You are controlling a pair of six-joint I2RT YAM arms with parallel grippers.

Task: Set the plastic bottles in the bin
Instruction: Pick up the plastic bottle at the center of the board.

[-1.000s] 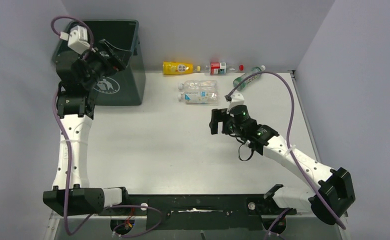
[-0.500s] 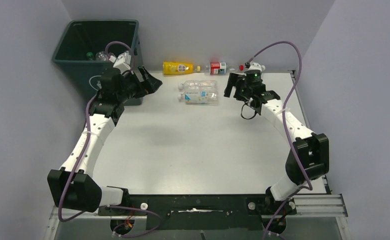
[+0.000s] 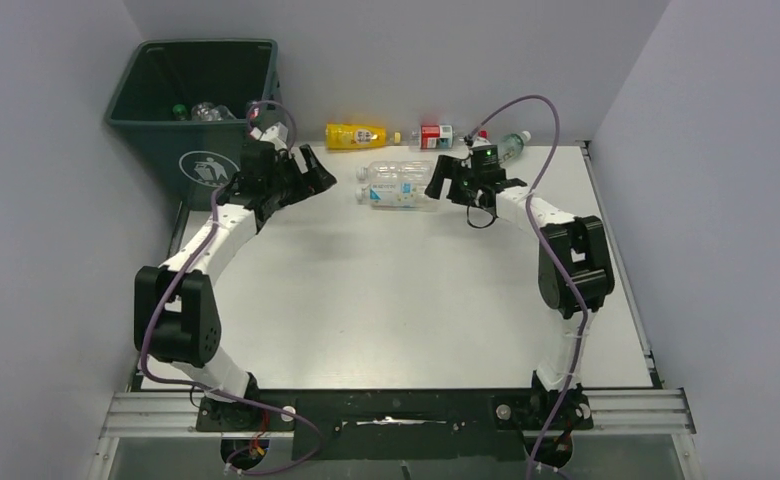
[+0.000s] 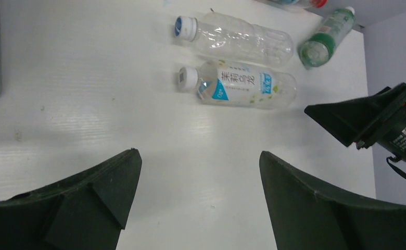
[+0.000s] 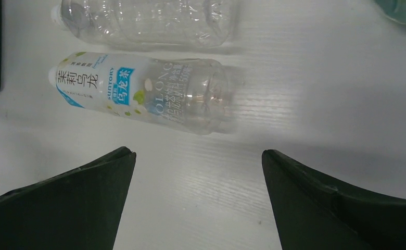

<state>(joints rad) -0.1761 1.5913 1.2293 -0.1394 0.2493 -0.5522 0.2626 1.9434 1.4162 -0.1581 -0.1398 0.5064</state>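
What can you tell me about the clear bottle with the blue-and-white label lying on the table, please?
The labelled bottle is clear thin plastic with a white cap and a white-and-blue printed label; it looks empty. It lies on its side on the white table, parallel to an unlabelled clear bottle just beyond it, a narrow gap between them. Nothing grips it.

Clear bottle (image 3: 398,170) and blue-labelled bottle (image 3: 401,192) lie side by side on the counter (image 3: 386,300), yellow bottle (image 3: 354,135), red-labelled bottle (image 3: 436,136) and green bottle (image 3: 514,140) behind them, more inside the upright dark green bin (image 3: 181,160)
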